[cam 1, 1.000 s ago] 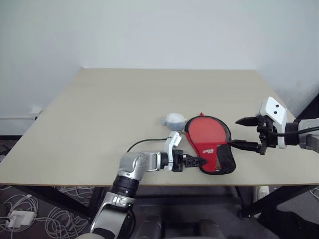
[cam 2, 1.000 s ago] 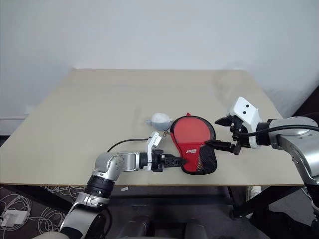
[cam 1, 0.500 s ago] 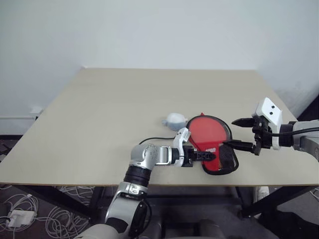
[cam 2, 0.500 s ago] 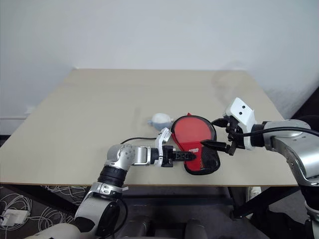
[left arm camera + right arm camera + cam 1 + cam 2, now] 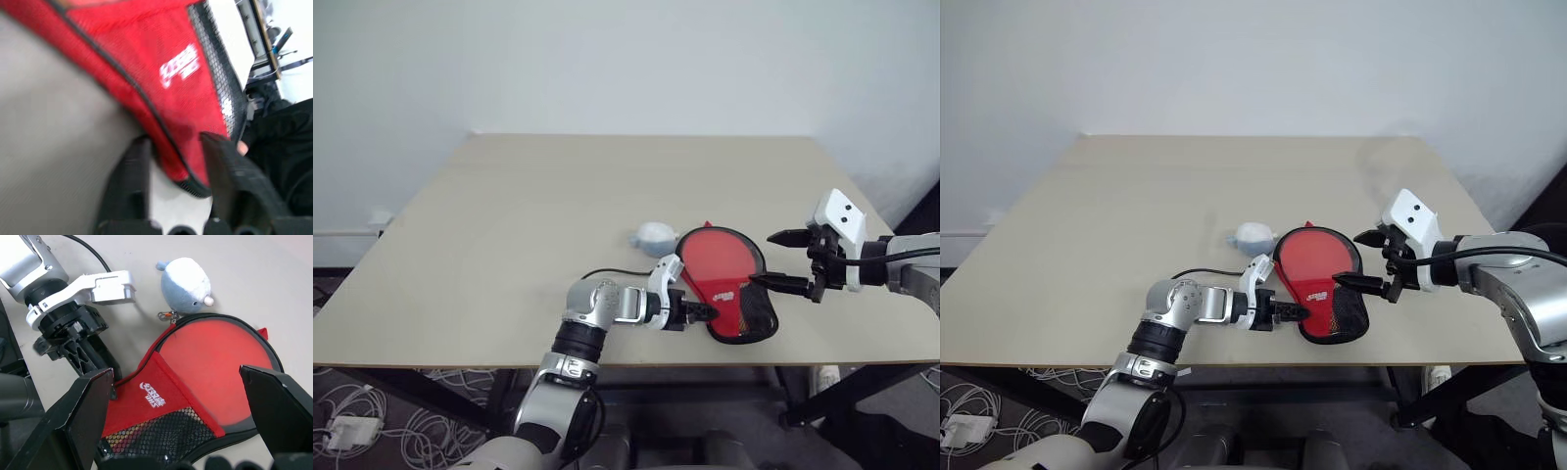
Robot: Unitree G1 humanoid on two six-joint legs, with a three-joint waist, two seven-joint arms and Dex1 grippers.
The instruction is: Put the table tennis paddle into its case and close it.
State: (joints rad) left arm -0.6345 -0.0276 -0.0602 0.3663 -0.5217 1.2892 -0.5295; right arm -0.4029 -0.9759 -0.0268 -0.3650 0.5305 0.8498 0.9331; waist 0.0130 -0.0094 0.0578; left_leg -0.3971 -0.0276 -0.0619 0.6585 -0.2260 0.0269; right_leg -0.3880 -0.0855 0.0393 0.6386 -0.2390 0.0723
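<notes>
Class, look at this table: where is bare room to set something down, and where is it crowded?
Bare: the table's far half, and its left side beyond the left hand. Crowded: near the front edge, where the case, the small plush toy and the right hand cluster.

Room light even, soft, bright; my head views clear. Faint shadows on surface beneath my arms. My left wrist view smeared, case out of focus. Right wrist view crisp, fingers slightly soft.

lies near the front edge of the beige wooden table: red paddle-shaped fabric case, small whitish plush lump touching behind-left.
</notes>
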